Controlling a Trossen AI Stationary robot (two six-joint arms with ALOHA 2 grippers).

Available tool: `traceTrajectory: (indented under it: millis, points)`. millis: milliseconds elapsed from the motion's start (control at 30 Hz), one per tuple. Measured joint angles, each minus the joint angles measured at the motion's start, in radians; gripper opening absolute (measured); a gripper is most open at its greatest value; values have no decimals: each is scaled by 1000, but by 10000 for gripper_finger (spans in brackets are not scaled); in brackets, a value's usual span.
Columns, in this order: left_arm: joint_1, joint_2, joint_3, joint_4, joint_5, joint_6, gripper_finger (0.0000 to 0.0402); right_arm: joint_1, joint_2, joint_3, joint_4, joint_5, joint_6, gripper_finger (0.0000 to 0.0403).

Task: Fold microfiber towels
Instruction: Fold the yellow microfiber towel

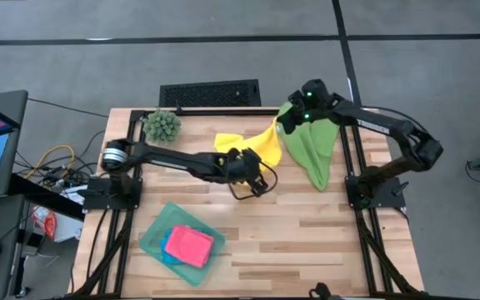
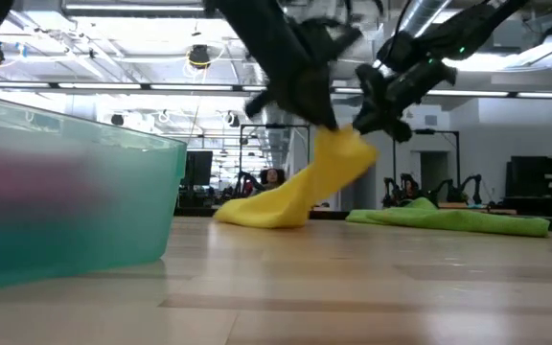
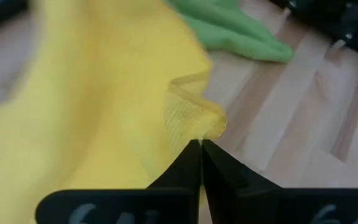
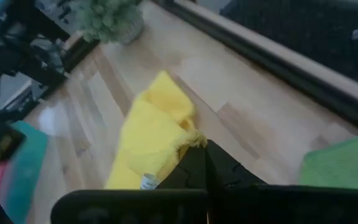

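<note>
Colours across my table

My arms and both my grippers are dark, near black: my left gripper [image 3: 201, 146] pinches bright yellow cloth, and so does my right gripper [image 4: 205, 149]. That yellow towel [image 1: 252, 143] is plain, with no pattern. The green towel [image 1: 311, 148] beside it is a plain leafy green. The tray [image 1: 152, 242] is translucent teal; inside it a pink towel [image 1: 192, 246] lies on a bright blue one [image 1: 167, 254], of which only an edge shows. The ball plant [image 1: 162, 125] is a spiky dull green. The table [image 1: 307, 233] is pale wood in striped planks, framed in black.
</note>
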Motion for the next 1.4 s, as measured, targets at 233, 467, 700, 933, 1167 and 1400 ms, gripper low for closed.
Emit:
traceTrajectory:
  millis: [233, 467, 700, 933, 1167, 1400]
  points:
    - [-15, -189, 1, -178, -147, -53, 0, -2, -165, 0, -133, 1, -18, 3]
    - [-13, -316, 1, -324, -207, -53, 0, 28, -319, 0, -274, -9, -9, 3]
    - [32, -390, 1, -426, -251, 14, 0, 81, -429, 0, -261, -9, 54, 2]
    - [181, -427, 2, -439, -262, 237, 0, 81, -379, 0, -104, 115, 93, 2]
    - [431, -436, 2, -366, -203, 545, 0, 31, -196, 32, 166, 128, 82, 2]
    - [617, -440, 53, -253, -135, 796, 0, -11, -78, 219, 221, 133, -137, 2]
